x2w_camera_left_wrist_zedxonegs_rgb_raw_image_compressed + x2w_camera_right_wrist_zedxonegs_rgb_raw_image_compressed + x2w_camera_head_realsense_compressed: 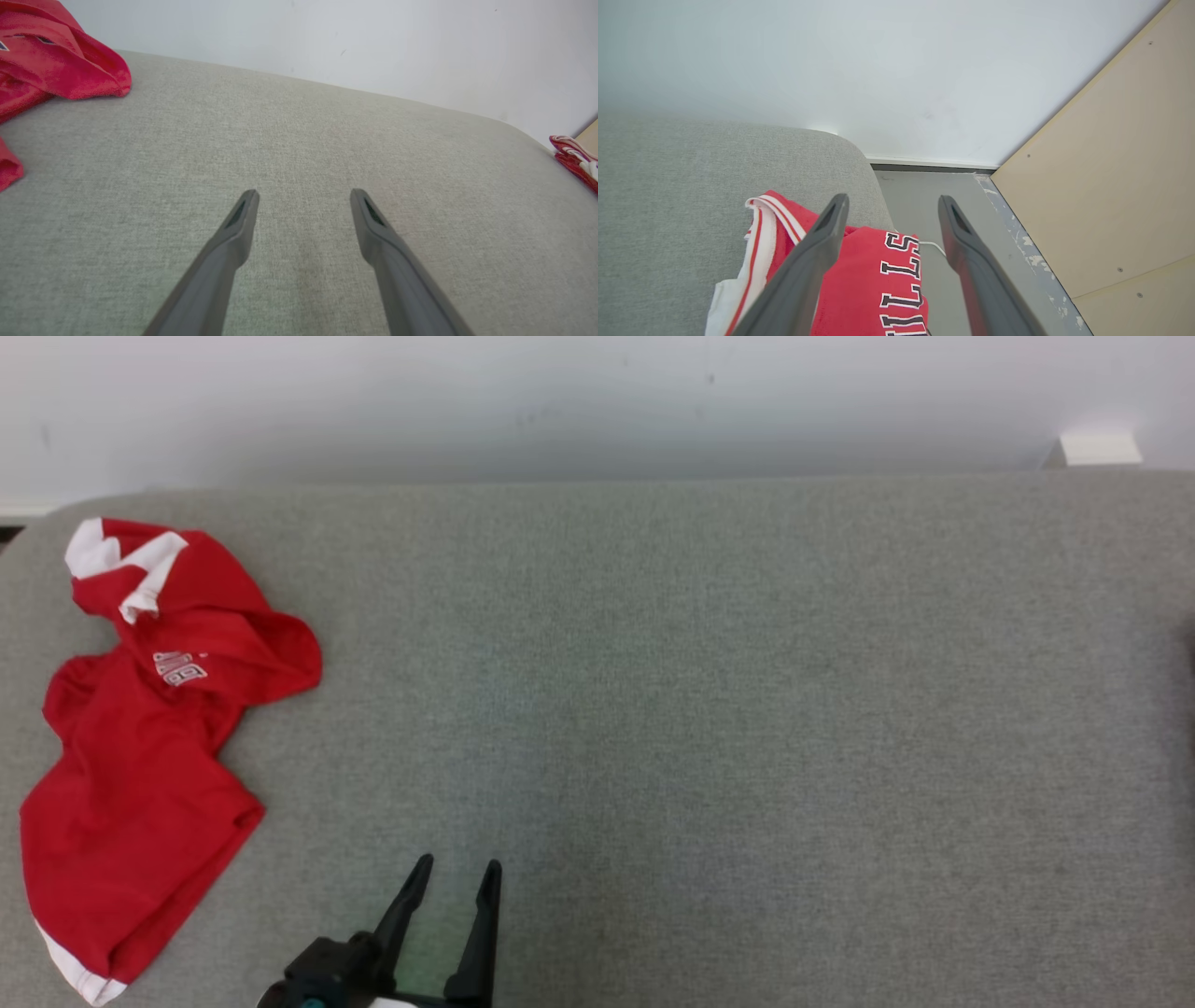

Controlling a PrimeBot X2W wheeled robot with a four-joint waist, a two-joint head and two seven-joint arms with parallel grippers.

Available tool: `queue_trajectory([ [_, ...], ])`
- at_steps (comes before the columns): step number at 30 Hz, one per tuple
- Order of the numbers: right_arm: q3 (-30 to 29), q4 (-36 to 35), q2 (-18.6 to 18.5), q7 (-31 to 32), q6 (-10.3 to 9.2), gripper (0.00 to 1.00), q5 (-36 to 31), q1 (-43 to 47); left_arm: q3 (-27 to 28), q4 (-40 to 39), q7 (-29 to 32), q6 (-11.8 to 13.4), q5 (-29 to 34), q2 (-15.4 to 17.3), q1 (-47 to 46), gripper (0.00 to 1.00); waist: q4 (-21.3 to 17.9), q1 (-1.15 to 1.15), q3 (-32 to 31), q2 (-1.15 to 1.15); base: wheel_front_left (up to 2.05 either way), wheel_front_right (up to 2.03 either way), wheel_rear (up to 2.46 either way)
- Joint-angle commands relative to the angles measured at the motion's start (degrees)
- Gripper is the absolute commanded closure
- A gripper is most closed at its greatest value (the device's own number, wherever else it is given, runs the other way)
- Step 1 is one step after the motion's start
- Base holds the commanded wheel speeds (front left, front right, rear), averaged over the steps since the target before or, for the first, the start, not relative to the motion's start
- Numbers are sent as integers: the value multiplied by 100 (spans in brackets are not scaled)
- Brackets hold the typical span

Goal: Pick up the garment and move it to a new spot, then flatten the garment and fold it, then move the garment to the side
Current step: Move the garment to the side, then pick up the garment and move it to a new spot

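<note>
My left hand (459, 863) has its two fingers apart and holds nothing. The red garment (140, 775) lies crumpled on the grey cushion (709, 709), left of this hand and a bit ahead, its long side running away from me. My right hand (893, 199), fingers apart too, points at another red shirt (873, 280), so I think the left is nearer.

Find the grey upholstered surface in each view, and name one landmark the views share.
Head view: the grey surface spans the picture below the white wall, with the red garment at its left end.
Left wrist view: the surface lies under the open left end effector.
Right wrist view: the surface takes the left side, its rounded corner near the right end effector.
Shared landmark: the white wall behind it.
</note>
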Motion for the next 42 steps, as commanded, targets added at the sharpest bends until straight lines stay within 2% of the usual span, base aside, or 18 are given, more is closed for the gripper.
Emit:
queue_trajectory([
  [1,-82,-9,34,-136,-14,0,-88,71,31,-3,-3,30,-101,22,62,0,-3,-1,-131,0,0,0,0],
  [5,-198,-265,364,-565,-14,0,-277,382,11,-23,-3,106,-176,23,179,0,-35,-1,-427,0,0,0,0],
  [8,-147,-609,621,-756,-15,0,-107,743,-12,-35,-2,187,-260,22,300,0,-76,-1,-672,0,0,0,0],
  [13,21,-1453,989,-1096,-15,0,116,1692,-23,-86,-3,322,-414,22,562,0,-105,-1,-1087,0,0,0,0],
  [19,66,-2410,1451,-1895,-14,0,23,3012,-13,-183,-3,427,-425,23,734,0,33,-1,-1394,0,0,0,0],
  [22,75,-2664,1770,-2335,-15,0,-109,3522,23,-195,-3,434,-356,22,777,0,113,-1,-1481,0,0,0,0],
  [26,217,-2760,2305,-2580,-14,0,66,3993,103,-158,-3,413,-291,23,823,0,183,-1,-1624,0,0,0,0],
  [31,420,-2886,2618,-2615,-14,0,187,4387,225,-166,-3,412,-232,22,934,0,172,-1,-1742,0,0,0,0],
  [42,745,-2792,2909,-2616,-15,0,72,4453,270,-144,-3,354,17,23,974,0,163,-1,-1753,0,0,0,0],
])
